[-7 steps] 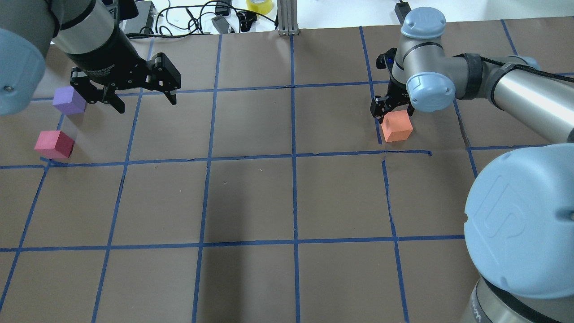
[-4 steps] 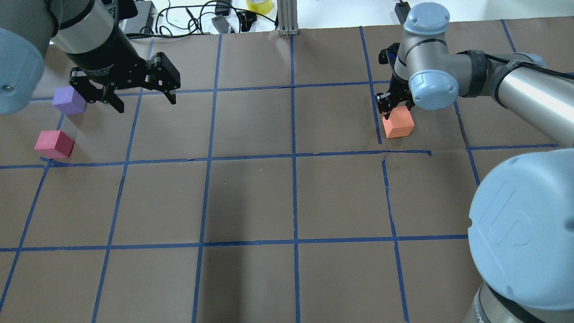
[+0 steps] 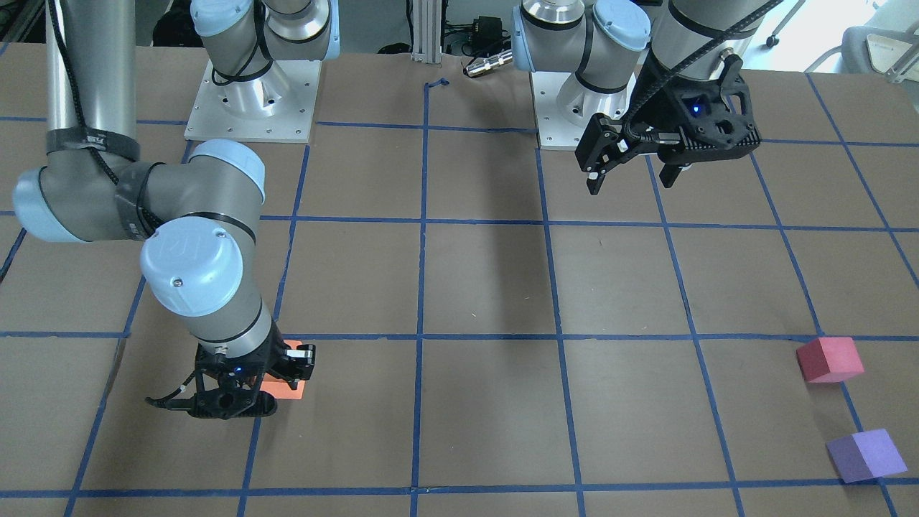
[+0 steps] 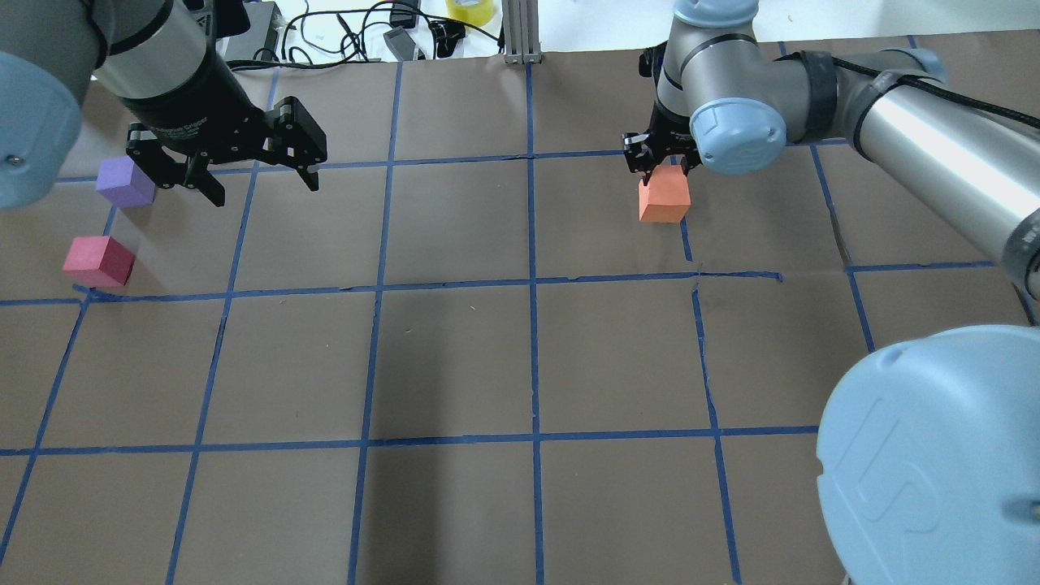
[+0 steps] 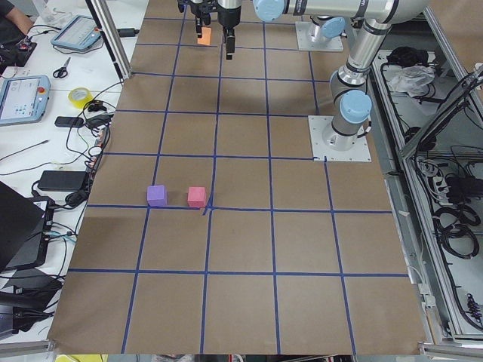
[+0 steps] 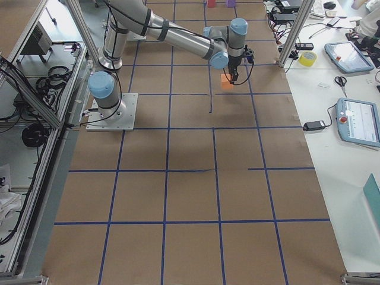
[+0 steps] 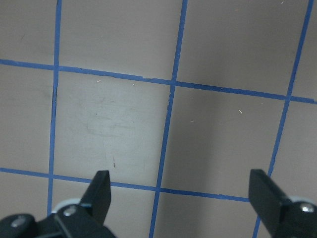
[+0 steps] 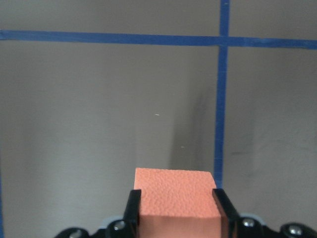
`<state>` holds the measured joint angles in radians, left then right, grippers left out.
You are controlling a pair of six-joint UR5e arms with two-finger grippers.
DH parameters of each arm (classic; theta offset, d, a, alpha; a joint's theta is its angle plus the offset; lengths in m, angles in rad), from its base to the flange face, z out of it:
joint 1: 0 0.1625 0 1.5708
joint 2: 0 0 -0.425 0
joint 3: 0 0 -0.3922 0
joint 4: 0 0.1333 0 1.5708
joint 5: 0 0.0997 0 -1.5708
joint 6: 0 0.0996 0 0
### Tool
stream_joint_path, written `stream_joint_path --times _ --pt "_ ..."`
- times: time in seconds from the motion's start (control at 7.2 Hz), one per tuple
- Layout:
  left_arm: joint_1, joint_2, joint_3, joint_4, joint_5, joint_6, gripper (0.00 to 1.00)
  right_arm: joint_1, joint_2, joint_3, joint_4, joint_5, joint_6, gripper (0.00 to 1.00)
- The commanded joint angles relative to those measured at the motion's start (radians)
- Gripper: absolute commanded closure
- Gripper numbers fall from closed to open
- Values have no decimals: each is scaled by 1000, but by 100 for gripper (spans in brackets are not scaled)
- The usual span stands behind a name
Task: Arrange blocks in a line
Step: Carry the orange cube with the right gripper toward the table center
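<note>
My right gripper (image 4: 662, 168) is shut on the orange block (image 4: 665, 196) and holds it well above the brown table, right of centre at the far side. The right wrist view shows the orange block (image 8: 174, 191) between the two fingers (image 8: 132, 206). It also shows in the front view (image 3: 286, 388). The purple block (image 4: 124, 181) and the red-pink block (image 4: 98, 261) sit on the table at the far left, close together. My left gripper (image 4: 266, 187) is open and empty, hovering high over bare table. The left wrist view shows only bare table between its fingers (image 7: 100, 191).
Blue tape lines (image 4: 532, 280) mark a grid on the table. Cables, a yellow tape roll (image 4: 471, 8) and an aluminium post (image 4: 520, 32) lie along the far edge. The arm bases (image 3: 251, 100) stand at the robot's side.
My right gripper has carried the orange block to the left and farther from the robot. The left arm and the purple and red-pink blocks have not moved.
</note>
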<state>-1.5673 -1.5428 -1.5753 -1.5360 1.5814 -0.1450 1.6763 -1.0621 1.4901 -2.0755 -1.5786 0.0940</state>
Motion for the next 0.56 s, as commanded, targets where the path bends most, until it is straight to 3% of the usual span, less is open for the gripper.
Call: stream_joint_path --times 0.0,0.14,0.42 --pt "1 4 0 -7 0 -1 0 136 101 -127 14 20 230 81" --pt "6 -3 0 -1 0 -1 0 196 160 -178 14 9 298 81" --pt "7 -5 -2 -3 0 -1 0 273 201 -194 15 -21 393 80"
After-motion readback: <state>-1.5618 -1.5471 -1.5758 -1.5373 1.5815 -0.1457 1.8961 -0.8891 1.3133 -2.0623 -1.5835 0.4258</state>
